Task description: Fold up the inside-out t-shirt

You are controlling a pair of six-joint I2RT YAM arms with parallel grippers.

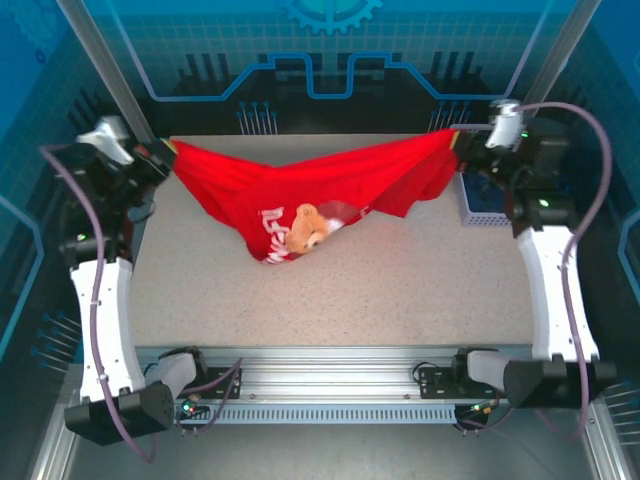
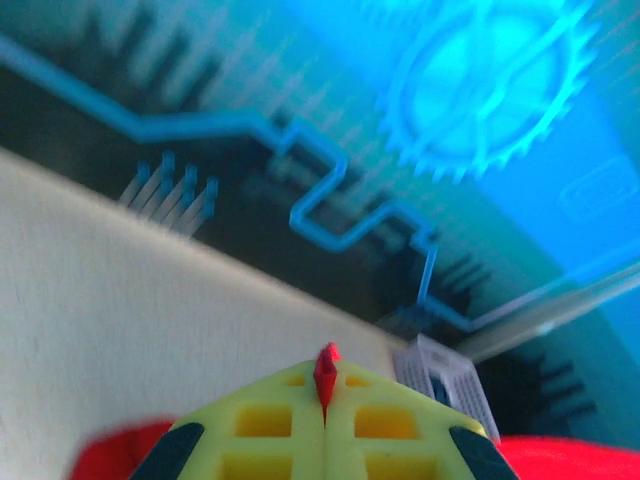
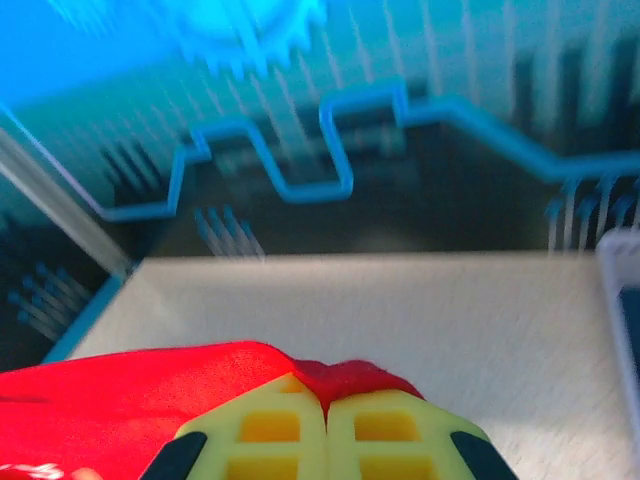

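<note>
— Where is the t-shirt [image 1: 320,195]?

— It hangs in the air over the far half of the table [image 1: 400,300], strung like a hammock between the two arms. Its top edge runs from the far left corner to the far right corner and sags in the middle. The lowest fold droops left of centre; whether it touches the table cannot be told from the top view.

— Which face shows?

— Mostly plain red. On the drooping fold, the tan teddy-bear print [image 1: 305,228] faces up, with the white lettering [image 1: 275,232] just beside it on the left.

— What are the left fingers [image 1: 165,155] doing?

— They are pinched together on one end of the cloth. In the left wrist view, the left fingers [image 2: 318,430] meet along a single seam, and a small red tip of the t-shirt [image 2: 326,365] pokes out from between them. More red spills out below on both sides.

— And the right fingers [image 1: 458,135]?

— They are clamped on the other end. In the right wrist view, the right fingers [image 3: 322,425] are closed flat against each other, with a red bunch [image 3: 340,378] squeezed at their tips and the t-shirt trailing away to the left.

— Anything else on the table?

— A white basket [image 1: 480,205] stands at the right edge, under the right arm. It is blurred at the edge of the right wrist view.
</note>
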